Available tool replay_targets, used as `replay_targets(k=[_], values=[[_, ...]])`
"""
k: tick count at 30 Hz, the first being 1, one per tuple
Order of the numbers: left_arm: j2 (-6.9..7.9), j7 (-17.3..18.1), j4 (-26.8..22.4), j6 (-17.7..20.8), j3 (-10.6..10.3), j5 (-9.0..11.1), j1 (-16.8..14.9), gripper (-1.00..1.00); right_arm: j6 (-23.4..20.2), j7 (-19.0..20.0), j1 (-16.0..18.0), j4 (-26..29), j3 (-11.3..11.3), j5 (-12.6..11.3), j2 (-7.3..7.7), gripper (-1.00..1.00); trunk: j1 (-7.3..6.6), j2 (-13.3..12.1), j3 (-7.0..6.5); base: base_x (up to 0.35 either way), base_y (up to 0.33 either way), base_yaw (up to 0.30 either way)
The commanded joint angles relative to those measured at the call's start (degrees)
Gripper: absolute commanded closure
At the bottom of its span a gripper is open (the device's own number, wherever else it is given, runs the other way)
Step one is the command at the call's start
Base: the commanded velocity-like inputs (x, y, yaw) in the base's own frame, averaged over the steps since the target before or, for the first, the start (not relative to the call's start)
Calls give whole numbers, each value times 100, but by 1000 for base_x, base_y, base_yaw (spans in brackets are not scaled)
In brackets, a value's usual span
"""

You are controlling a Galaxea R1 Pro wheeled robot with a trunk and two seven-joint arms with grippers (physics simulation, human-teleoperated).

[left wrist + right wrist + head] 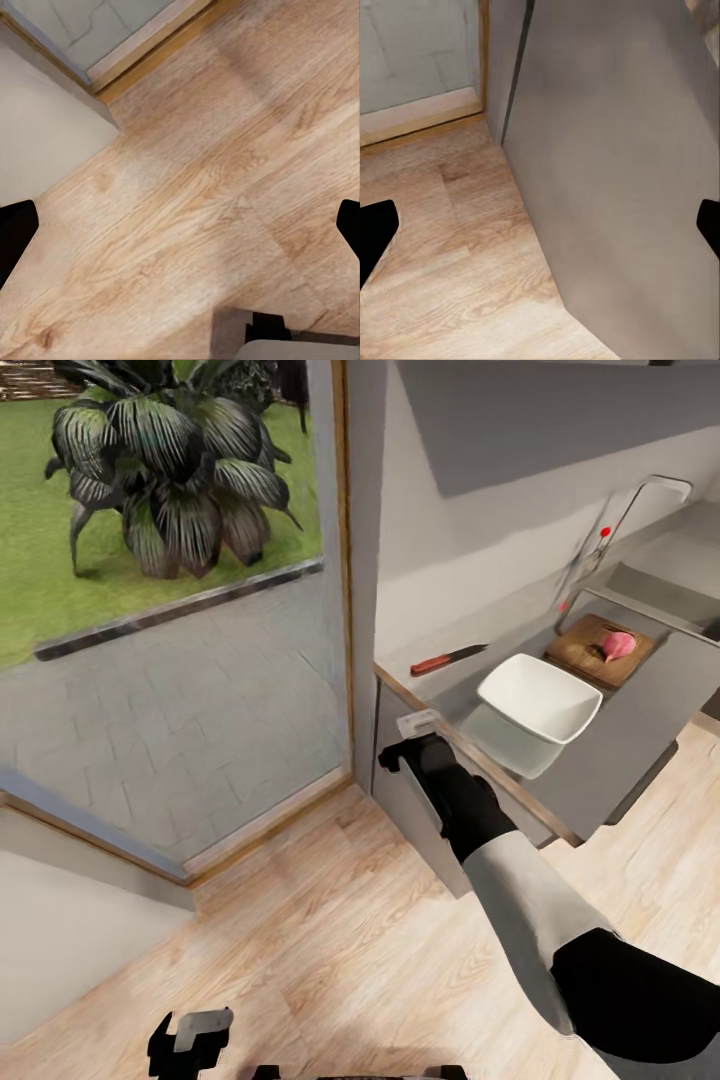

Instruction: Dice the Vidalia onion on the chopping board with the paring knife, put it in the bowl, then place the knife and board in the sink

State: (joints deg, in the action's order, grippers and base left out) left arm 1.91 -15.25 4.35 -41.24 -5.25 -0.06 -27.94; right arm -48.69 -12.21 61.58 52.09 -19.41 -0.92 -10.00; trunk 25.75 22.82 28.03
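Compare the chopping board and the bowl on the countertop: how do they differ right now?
The chopping board is brown, flat wood; the bowl is glossy white with raised sides. The chopping board carries the Vidalia onion; the bowl is empty. The chopping board lies beside the sink; the bowl sits nearer the robot. Both rest on the countertop.

Countertop (640, 710): carries knife, bowl and board.
Paring knife (447, 658): left end, left of bowl.
Bowl (540, 697): between knife and board.
Chopping board (600, 650): just before sink (660, 588).
Vidalia onion (617, 645): on board.
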Motion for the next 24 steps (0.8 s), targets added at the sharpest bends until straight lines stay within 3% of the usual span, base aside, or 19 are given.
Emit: replay_targets(k=[1, 5, 10, 14, 18, 24], values=[[0, -35, 22, -27, -5, -2, -9, -100, -44, -27, 111, 2, -10, -87, 0, -100, 3, 10, 9, 0, 300, 0], [0, -31, 22, -26, 274, -2, -9, -100, -317, 19, 534, 3, -11, -382, 0, -100, 3, 10, 9, 0, 263, 0], [-6, -31, 22, -25, 342, -2, -9, -100, -407, 11, 746, 97, -5, -415, 0, -100, 3, 10, 9, 0, 68, 0], [-10, -31, 22, -20, 353, -2, -9, -100, -421, -304, 773, 215, 23, -387, 0, -100, 3, 10, 9, 0, 3, 0], [-7, -31, 22, -19, 357, -2, -9, -100, -421, -941, 776, 453, 32, -389, 0, -100, 3, 10, 9, 4, 0, 0], [-7, -31, 22, -16, 358, -2, -9, -100, -429, -1541, 782, 752, 35, -387, 0, -100, 3, 10, 9, 93, 0, 0]])
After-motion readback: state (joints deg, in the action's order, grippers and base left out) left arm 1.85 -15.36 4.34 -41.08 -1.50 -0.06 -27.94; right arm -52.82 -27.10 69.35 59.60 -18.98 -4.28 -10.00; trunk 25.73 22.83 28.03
